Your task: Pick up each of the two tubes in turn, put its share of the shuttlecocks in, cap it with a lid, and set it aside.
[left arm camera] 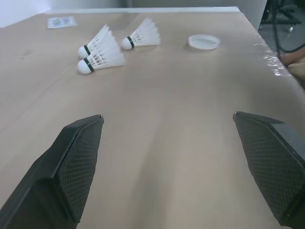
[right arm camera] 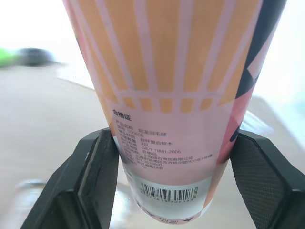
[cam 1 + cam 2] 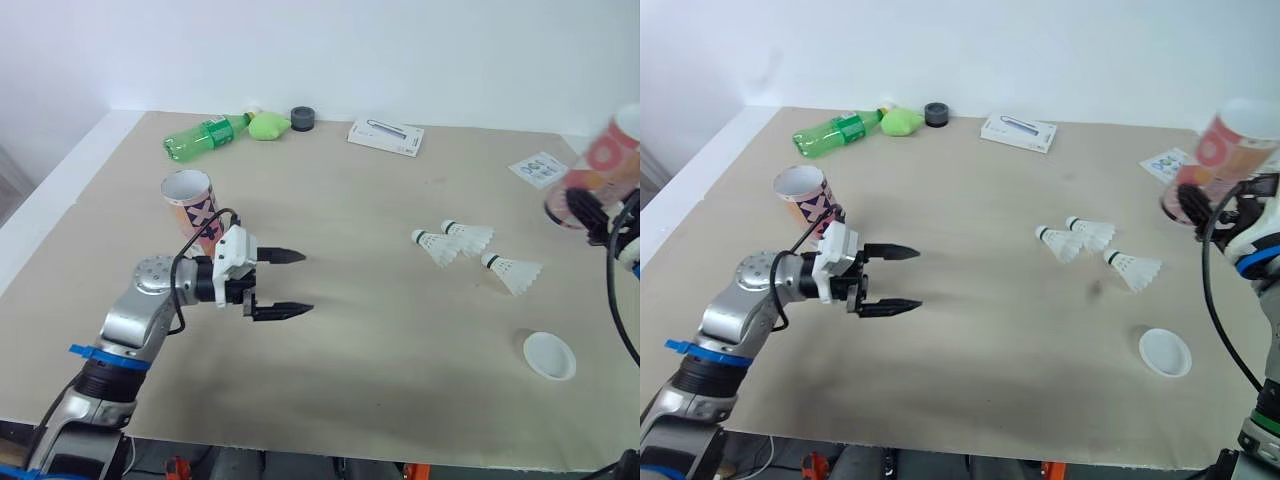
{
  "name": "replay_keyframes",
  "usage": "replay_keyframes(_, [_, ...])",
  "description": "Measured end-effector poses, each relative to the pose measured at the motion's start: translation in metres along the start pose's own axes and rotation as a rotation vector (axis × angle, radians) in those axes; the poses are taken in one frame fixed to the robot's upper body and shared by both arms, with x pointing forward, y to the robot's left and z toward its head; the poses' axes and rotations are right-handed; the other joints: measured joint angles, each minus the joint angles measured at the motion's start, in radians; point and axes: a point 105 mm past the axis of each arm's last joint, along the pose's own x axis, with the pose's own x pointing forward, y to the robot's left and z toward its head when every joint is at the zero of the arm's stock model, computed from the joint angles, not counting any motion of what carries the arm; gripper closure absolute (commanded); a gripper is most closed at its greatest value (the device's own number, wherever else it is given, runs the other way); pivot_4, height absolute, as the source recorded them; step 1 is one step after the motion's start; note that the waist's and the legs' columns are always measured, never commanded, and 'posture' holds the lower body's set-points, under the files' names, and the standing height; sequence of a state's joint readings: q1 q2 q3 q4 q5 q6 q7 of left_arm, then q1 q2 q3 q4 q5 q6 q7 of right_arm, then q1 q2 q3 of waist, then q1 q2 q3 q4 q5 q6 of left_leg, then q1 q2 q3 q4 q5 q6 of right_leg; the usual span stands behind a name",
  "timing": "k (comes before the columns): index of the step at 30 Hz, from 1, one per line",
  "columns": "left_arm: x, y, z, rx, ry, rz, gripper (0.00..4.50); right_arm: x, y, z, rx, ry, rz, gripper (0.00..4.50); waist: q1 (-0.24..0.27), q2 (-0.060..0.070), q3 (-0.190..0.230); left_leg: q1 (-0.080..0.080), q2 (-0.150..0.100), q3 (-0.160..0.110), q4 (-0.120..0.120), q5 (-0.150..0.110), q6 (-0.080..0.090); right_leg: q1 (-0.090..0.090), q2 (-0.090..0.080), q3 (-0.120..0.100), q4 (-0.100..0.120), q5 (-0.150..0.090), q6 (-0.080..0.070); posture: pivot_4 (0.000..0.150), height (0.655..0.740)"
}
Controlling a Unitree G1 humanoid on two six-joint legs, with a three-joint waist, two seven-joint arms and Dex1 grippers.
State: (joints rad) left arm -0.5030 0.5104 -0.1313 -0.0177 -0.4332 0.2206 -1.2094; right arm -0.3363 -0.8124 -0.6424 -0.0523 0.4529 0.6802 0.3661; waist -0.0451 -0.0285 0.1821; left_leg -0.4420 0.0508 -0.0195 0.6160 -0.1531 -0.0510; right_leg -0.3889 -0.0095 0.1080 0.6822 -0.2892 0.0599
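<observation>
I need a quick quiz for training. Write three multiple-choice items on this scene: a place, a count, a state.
1. The white lid lies on the table: A) far left corner; B) near right part; C) dead centre.
2. Loose shuttlecocks on the table: A) two; B) three; C) five.
3. The right gripper is: A) open and empty; B) shut on a shuttlecock; C) shut on a tube.
Answers: 1 B, it lies near the front edge on the robot's right. 2 B, three lie close together. 3 C, its jaws press both sides of the tube.
</observation>
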Motion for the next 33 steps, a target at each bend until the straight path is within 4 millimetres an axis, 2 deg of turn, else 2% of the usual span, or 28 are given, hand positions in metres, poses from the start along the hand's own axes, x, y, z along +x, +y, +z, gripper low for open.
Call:
replay_keyframes(1, [0.003, 0.003, 0.001, 0.01, -0.001, 0.005, 0.0, 0.0, -0.012, -0.005, 0.023, 0.018, -0.056, 0.91, -0.001, 0.0, 0.0, 0.0, 0.0, 0.0, 0.0, 0.0, 0.0, 0.0, 0.0, 0.001, 0.0, 0.0, 0.0, 0.15, 0.7294])
replay_keyframes(4, [0.01, 0.007, 0.001, 0.014, 0.005, 0.016, 0.0, -0.001, -0.03, -0.014, 0.063, 0.042, -0.137, 0.91, -0.004, 0.003, -0.001, 0.0, 0.0, 0.001, 0.0, 0.0, 0.0, 0.0, 0.0, 0.002, 0.0, 0.0, 0.0, 0.15, 0.7294])
replay_keyframes(11, [0.021, 0.008, 0.001, 0.021, 0.001, 0.019, 0.0, 0.0, -0.046, -0.041, 0.128, 0.126, -0.213, 0.91, -0.003, 0.003, -0.001, 0.0, 0.0, 0.001, 0.0, 0.0, 0.0, 0.0, 0.0, 0.002, 0.0, 0.0, 0.001, 0.15, 0.7294])
replay_keyframes(13, [0.023, 0.007, 0.001, 0.02, -0.002, 0.017, 0.0, -0.001, -0.053, -0.058, 0.199, 0.154, -0.253, 0.91, -0.003, 0.003, -0.002, 0.0, 0.0, 0.001, 0.0, 0.0, 0.0, 0.0, 0.0, 0.002, 0.0, 0.0, 0.001, 0.15, 0.7294])
replay_keyframes(17, [0.024, 0.009, -0.001, 0.017, 0.002, 0.03, 0.0, -0.003, -0.05, -0.088, 0.267, 0.211, -0.275, 0.91, -0.003, 0.004, -0.002, 0.0, 0.0, 0.001, 0.0, 0.0, 0.0, 0.0, 0.0, 0.002, 0.0, 0.001, 0.001, 0.15, 0.7294])
replay_keyframes(20, [0.024, 0.009, -0.002, 0.015, 0.004, 0.03, 0.0, -0.003, -0.05, -0.092, 0.276, 0.217, -0.278, 0.91, -0.003, 0.006, -0.002, 0.0, -0.001, 0.001, 0.0, 0.0, 0.0, 0.0, 0.0, 0.002, 0.0, 0.001, 0.001, 0.15, 0.7294])
replay_keyframes(25, [0.023, 0.018, -0.003, 0.011, 0.014, 0.03, 0.0, -0.016, -0.064, -0.101, 0.273, 0.223, -0.342, 0.91, -0.003, 0.007, -0.002, 0.0, -0.001, 0.001, 0.0, 0.0, 0.0, 0.001, 0.0, 0.002, 0.0, 0.0, 0.002, 0.15, 0.7294])
replay_keyframes(33, [0.026, 0.027, 0.0, 0.019, 0.007, 0.017, 0.0, -0.019, -0.059, -0.106, 0.278, 0.219, -0.346, 0.91, -0.003, 0.007, -0.002, 0.001, -0.001, 0.001, 0.001, 0.0, 0.001, 0.001, 0.001, 0.002, 0.0, 0.0, 0.004, 0.15, 0.7294])
